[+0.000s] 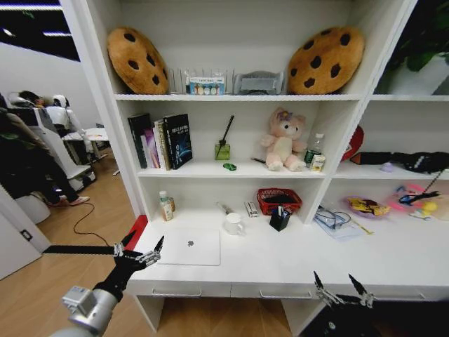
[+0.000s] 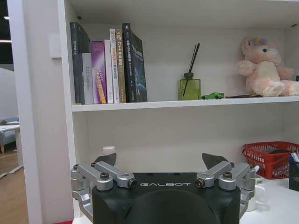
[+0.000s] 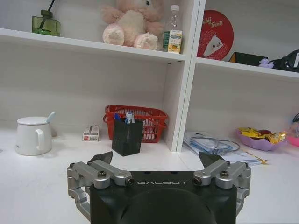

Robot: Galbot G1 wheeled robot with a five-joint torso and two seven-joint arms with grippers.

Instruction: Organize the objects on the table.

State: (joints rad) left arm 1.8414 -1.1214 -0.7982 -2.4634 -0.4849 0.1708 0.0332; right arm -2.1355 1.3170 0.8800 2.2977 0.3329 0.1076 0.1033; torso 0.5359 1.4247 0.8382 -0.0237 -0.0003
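A shut silver-white laptop (image 1: 189, 246) lies flat at the left of the white table (image 1: 302, 254). My left gripper (image 1: 145, 243) (image 2: 161, 159) hovers open and empty just off the table's left front corner, beside the laptop. My right gripper (image 1: 334, 279) (image 3: 156, 157) hangs open and empty at the table's front edge, right of centre. A tiny green flat item (image 1: 229, 166) (image 2: 212, 95) rests on the shelf above, with a black pen (image 1: 258, 160) beside it. A blue pen (image 3: 117, 116) stands in a black mesh holder (image 1: 279, 220) (image 3: 126, 136). A yellow packet (image 1: 368, 206) (image 3: 254, 134) lies in a purple bowl.
On the table stand a white mug (image 1: 233, 224) (image 3: 32, 135), a red mesh basket (image 1: 278, 200) (image 3: 136, 122), a small bottle (image 1: 165, 207) and papers (image 1: 337, 223). Shelf boards above carry books (image 1: 160, 140), a reed diffuser (image 1: 222, 149), a pink plush (image 1: 284, 140). An upright divider (image 3: 184, 77) splits the shelving.
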